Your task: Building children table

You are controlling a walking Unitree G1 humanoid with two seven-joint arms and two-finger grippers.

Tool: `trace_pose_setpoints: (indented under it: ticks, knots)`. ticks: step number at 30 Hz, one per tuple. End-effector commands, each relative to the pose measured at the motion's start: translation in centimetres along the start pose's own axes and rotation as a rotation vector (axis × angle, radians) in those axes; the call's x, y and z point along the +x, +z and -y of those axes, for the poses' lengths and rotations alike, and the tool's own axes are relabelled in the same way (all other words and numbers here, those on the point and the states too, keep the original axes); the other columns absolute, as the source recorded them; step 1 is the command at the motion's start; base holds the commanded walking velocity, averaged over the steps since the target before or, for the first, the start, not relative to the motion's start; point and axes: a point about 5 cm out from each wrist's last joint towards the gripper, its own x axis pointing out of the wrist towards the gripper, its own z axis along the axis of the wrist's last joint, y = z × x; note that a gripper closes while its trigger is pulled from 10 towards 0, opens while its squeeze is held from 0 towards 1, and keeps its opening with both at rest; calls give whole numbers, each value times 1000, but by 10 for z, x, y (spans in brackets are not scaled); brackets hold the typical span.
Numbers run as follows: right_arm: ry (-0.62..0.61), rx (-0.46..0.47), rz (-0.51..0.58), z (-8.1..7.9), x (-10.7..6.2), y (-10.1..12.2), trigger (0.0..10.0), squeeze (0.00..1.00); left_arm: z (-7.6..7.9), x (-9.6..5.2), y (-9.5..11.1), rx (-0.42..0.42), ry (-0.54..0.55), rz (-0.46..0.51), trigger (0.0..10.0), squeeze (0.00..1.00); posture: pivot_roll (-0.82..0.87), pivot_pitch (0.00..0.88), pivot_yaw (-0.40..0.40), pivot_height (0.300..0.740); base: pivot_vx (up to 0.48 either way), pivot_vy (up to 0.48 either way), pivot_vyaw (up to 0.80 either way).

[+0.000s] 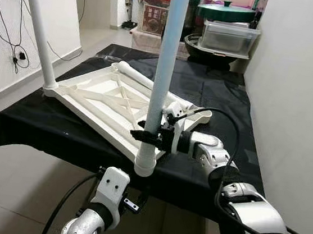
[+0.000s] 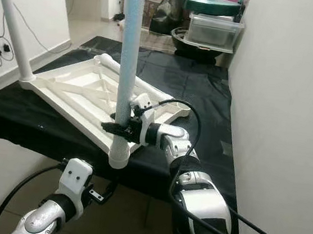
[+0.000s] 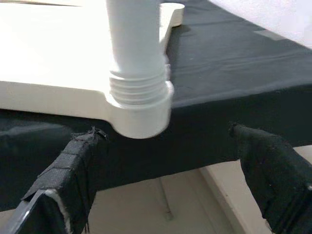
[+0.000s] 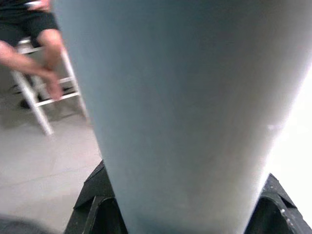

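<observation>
— Where is the leg relative to your jaws?

— I have the right gripper [image 1: 146, 136] clamped on the near table leg [image 1: 165, 67], low on the tube, just above its threaded base. One black finger sits on each side of the tube, and in the right wrist view the leg [image 4: 180, 107] stands between them, touching both.

— And the tabletop?

— The white tabletop [image 1: 99, 102] lies upside down on the bench [image 1: 215, 95], which is draped in black cloth, ribbed underside up. The leg I hold stands upright in the socket [image 1: 144, 165] at the near corner, right at the bench edge. A second leg [image 1: 40, 24] stands upright at the left corner, and a third [image 1: 136, 75] lies flat along the far edge.

— Left arm?

— The left gripper [image 3: 165, 161] is just off the bench edge, jaws apart and holding nothing. In its wrist view the corner socket [image 3: 141, 114] sits above and between the two fingers [image 3: 63, 175], apart from both.

— Anything else?

— A person sits on a white stool [image 4: 34, 92] across the floor, and storage boxes [image 1: 228, 37] stand beyond the bench.
</observation>
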Motion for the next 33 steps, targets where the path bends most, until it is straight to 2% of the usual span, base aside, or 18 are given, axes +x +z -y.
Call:
trace_pose_setpoints:
  ticks: [1,2,4,5,8,9,10,13,14,15,19,21,25,28,29,30,31,33]
  knots:
    - [-217,42,62,14,-5,5,0,0,1,0,-1,-3,0,-6,10000,0,232,0,-74,740,0,0,0]
    - [-217,42,62,14,-5,5,0,0,1,0,-1,-3,0,-6,10000,0,232,0,-74,740,0,0,0]
    - [-363,73,78,23,-11,2,0,0,1,0,-1,-3,0,-6,10000,0,228,0,-70,740,0,0,0]
    - [-566,87,74,35,-23,-3,0,0,0,0,-2,-4,-2,-6,10000,0,223,0,-68,740,0,0,0]
    - [-566,87,74,35,-23,-3,0,0,0,0,-2,-4,-2,-6,10000,0,223,0,-68,740,0,0,0]
    - [-711,89,73,43,-32,-6,0,0,0,0,-2,-4,-2,-7,10000,0,219,0,-64,740,0,0,0]
    - [-711,89,73,43,-32,-6,0,0,0,0,-2,-4,-2,-7,10000,0,219,0,-64,740,0,0,0]
    - [-1309,118,96,59,-72,-17,0,0,-1,1,-2,-1,-8,-8,10000,0,212,0,-57,740,0,0,0]
    - [-1309,118,96,59,-72,-17,0,0,-1,1,-2,-1,-8,-8,10000,0,212,0,-57,740,0,0,0]
    - [-1428,136,109,58,-80,-19,0,0,-1,2,-2,0,-8,-9,10000,0,212,0,-57,740,0,0,0]
    - [-1535,219,127,47,-75,-28,0,0,-1,2,-2,2,-8,-9,10000,0,218,0,-57,740,0,0,0]
    - [-1535,219,127,47,-75,-28,0,0,-1,2,-2,2,-8,-9,10000,0,218,0,-57,740,0,0,0]
    - [-1555,292,124,31,-53,-36,0,0,-1,2,-2,3,-6,-9,10000,0,219,0,-60,740,0,0,0]
    - [-1555,292,124,31,-53,-36,0,0,-1,2,-2,3,-6,-9,10000,0,219,0,-60,740,0,0,0]
    - [-1516,292,148,28,-48,-34,10000,1000,-1,2,-2,2,-5,-9,10000,0,217,0,-60,740,0,0,0]
    - [-1516,292,148,28,-48,-34,10000,1000,-1,2,-2,2,-5,-9,10000,0,217,0,-60,740,0,0,0]
    - [-1404,269,221,29,-42,-24,10000,1000,-1,2,-3,1,-6,-9,10000,0,215,0,-60,740,0,0,0]
    - [-1404,269,221,29,-42,-24,10000,1000,-1,2,-3,1,-6,-9,10000,0,215,0,-60,740,0,0,0]
